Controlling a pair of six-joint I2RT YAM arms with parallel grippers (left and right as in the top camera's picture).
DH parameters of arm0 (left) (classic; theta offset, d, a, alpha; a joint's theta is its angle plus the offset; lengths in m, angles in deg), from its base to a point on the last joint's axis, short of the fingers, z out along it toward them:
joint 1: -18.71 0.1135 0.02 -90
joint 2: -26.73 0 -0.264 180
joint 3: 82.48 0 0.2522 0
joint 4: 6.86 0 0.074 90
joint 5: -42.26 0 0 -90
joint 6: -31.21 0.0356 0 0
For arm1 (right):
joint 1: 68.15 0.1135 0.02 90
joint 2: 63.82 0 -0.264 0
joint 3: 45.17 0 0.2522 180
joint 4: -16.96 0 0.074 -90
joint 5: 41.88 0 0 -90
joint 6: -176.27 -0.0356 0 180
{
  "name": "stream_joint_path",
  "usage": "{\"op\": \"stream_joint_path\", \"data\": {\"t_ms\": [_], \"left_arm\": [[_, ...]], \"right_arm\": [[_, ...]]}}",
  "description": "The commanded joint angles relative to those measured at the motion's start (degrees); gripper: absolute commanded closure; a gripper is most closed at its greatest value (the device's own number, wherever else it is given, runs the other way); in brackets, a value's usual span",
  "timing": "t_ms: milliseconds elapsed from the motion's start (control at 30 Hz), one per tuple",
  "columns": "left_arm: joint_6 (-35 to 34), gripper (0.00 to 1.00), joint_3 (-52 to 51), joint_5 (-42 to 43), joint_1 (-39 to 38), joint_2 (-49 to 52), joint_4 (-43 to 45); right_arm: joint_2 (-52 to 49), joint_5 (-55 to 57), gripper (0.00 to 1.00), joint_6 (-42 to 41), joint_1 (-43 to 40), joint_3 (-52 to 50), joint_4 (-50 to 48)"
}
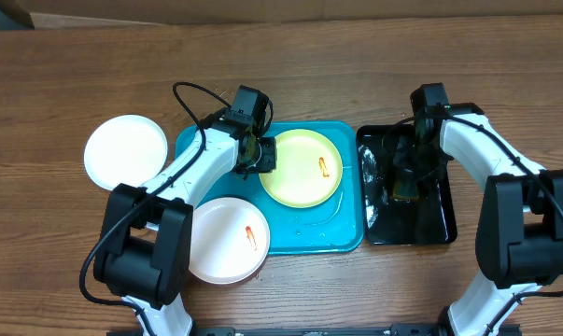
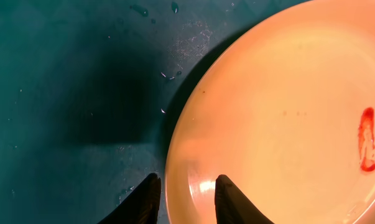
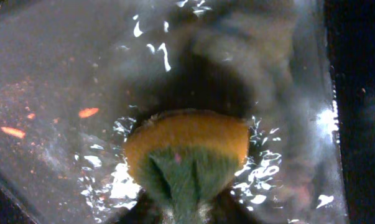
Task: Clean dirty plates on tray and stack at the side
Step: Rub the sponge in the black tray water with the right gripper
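Note:
A pale yellow-green plate (image 1: 295, 173) with a red-orange smear (image 1: 323, 168) lies on the turquoise tray (image 1: 342, 233). My left gripper (image 1: 258, 157) is part open astride its left rim. In the left wrist view one finger rests outside the plate (image 2: 287, 112) over the tray (image 2: 63, 93) and the other inside it, gripper (image 2: 186, 196). A smeared white plate (image 1: 227, 240) overlaps the tray's lower left corner. A clean white plate (image 1: 125, 152) sits on the table to the left. My right gripper (image 1: 407, 177) (image 3: 187, 202) pinches a yellow and green sponge (image 3: 187, 140) over the black tray.
The glossy black tray (image 1: 435, 229) stands right of the turquoise tray, its bottom wet (image 3: 69, 74) with water droplets and a few orange specks. Droplets also dot the turquoise tray. Bare wooden table surrounds both trays.

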Motion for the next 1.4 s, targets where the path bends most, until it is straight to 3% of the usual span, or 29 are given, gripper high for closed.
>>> {"op": "stream_joint_path", "data": {"t_ms": [0,367,700,833,1167,1300,1367], "left_arm": [[0.28,0.69,-0.33,-0.46,-0.74,0.37,-0.35],[0.26,0.73,-0.33,-1.92,-0.74,0.37,-0.31],[0.24,0.74,-3.04,-4.7,-0.74,0.44,1.33],[0.2,0.82,-3.43,-4.68,-0.74,0.44,2.6],[0.09,0.82,-3.43,-4.17,-0.74,2.78,3.63],[0.02,0.95,-3.34,-3.15,-0.74,3.28,4.37],[0.02,0.95,-2.97,-3.15,-0.74,3.26,4.35]], "right_arm": [[-0.35,-2.05,0.31,0.98,-0.13,0.02,0.2],[-0.17,-3.1,0.3,3.45,-0.17,6.75,5.79],[-0.2,-2.38,0.3,4.96,-0.15,6.88,7.52],[-0.2,-2.01,0.3,4.94,-0.15,6.84,7.78],[-0.22,-1.49,0.3,4.96,-0.15,6.84,8.59],[-0.24,-1.03,0.33,4.96,-0.15,6.84,8.63],[-0.26,-0.92,0.33,4.96,-0.15,6.12,8.33]]}}
